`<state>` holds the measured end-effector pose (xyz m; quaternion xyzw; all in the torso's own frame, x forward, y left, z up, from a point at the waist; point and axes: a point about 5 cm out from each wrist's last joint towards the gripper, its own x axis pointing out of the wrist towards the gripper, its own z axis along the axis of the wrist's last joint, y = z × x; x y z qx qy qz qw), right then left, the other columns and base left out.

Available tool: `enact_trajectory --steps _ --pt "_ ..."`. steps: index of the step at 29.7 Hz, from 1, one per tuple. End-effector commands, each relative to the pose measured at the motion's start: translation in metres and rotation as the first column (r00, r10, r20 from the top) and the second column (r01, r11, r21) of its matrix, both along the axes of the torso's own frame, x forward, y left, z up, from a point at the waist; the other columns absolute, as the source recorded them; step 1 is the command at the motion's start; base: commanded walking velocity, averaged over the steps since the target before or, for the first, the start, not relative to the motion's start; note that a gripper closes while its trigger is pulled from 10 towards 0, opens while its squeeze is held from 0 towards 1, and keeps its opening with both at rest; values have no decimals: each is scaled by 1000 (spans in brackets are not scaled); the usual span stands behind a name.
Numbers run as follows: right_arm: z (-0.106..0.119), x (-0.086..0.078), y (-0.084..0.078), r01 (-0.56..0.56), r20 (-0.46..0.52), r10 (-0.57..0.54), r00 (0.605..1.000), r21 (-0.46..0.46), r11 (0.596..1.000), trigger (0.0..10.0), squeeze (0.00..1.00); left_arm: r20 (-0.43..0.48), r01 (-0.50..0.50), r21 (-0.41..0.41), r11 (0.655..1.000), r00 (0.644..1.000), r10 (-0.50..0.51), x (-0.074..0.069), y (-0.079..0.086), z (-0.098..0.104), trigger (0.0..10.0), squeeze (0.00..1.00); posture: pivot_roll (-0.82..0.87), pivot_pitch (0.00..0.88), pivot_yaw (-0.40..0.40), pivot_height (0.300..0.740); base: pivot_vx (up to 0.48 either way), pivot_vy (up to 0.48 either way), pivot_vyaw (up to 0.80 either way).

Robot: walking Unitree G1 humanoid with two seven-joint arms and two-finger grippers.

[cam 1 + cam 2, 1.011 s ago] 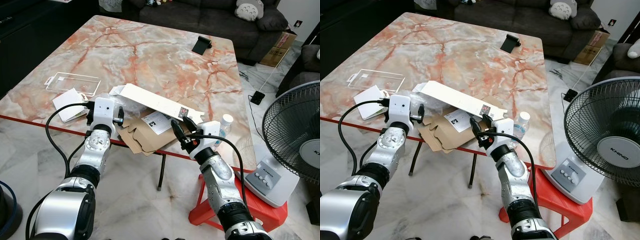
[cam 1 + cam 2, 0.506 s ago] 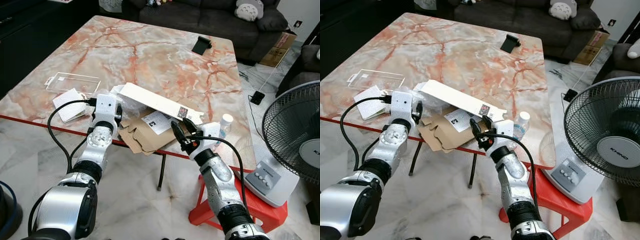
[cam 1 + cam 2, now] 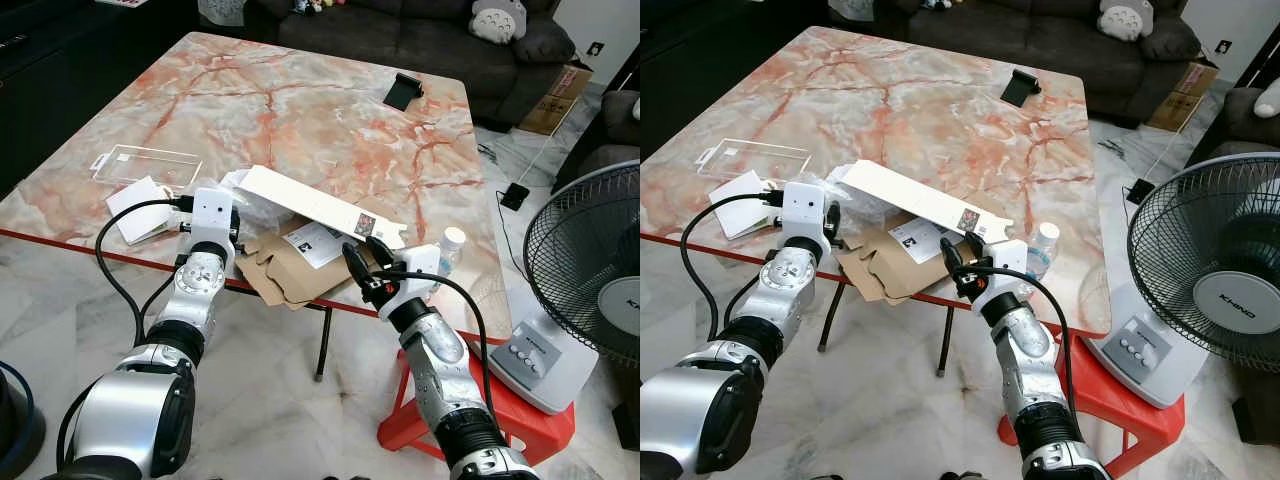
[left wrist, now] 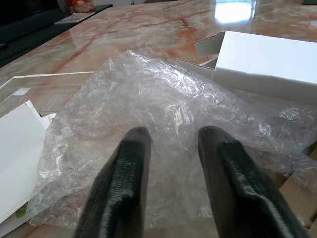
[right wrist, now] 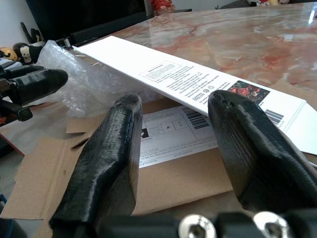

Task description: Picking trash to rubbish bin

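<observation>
- The trash is gathered at the near edge of the marble counter (image 3: 300, 110), low and centre in the head views: a long white box (image 3: 320, 205), a flattened cardboard box (image 3: 295, 270) beneath it, and a crumpled sheet of bubble wrap (image 4: 163, 129) at the box's left end.
- The long axis of the white box is seen running from centre-left down toward centre-right of the left eye view, so that one end is presented to each arm.
- The right gripper (image 3: 362, 257) is placed at the lower-right end of the white box, just beside it; in the right wrist view the box (image 5: 198, 84) is shown lying ahead of and slightly above the fingertips (image 5: 124, 106), with the cardboard (image 5: 173, 173) below. Its fingers are spread apart and nothing is held between them.
- The left gripper (image 4: 171, 136) is placed at the opposite end, just in front of the bubble wrap; its fingers are parted and are judged to be in the air short of the film, with no grip closed.
- Both forearms are extended forward and upward from below the counter edge, wrists roughly level with the top.
- The right arm is judged nearer to the white box and the left arm nearer to the bubble wrap.
</observation>
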<state>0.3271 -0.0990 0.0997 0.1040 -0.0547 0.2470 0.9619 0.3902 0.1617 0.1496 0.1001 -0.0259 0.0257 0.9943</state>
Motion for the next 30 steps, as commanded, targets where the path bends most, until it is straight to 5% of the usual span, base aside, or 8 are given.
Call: enact_trajectory --steps 1,13,14,15,16,23,30 --pt "0 1 -1 4 -9 -4 1000 3 1000 10000 0 -12 -2 -3 1000 1000 2 0 -2 -1 0 0 -53 107 -130 740 0 0 0" --pt "3 5 4 -4 -6 4 1000 12 1000 10000 0 -8 4 8 1000 1000 -4 -2 -3 -5 0 0 -31 98 -124 740 0 0 0" --pt "4 6 5 -7 -5 7 1000 14 1000 10000 0 2 4 7 1000 1000 -4 -3 -4 -5 980 0 -26 95 -123 740 0 0 0" --pt "4 6 6 -10 -5 10 1000 15 1000 10000 0 19 6 4 1000 1000 -6 -3 -4 -4 7294 0 -22 92 -120 740 0 0 0" --pt "5 6 7 -14 -3 14 1000 17 1000 10000 0 34 9 4 1000 999 -10 -4 -4 -3 10000 0 -22 92 -120 740 0 0 0" --pt "9 10 10 -20 5 20 1000 26 999 10000 0 115 17 22 1000 993 -19 -12 2 2 10000 0 -2 81 -115 740 0 0 0" --pt "13 15 13 -29 12 29 1000 32 999 10000 0 246 -22 64 998 969 5 -20 25 36 10000 0 21 60 -115 740 0 0 0"
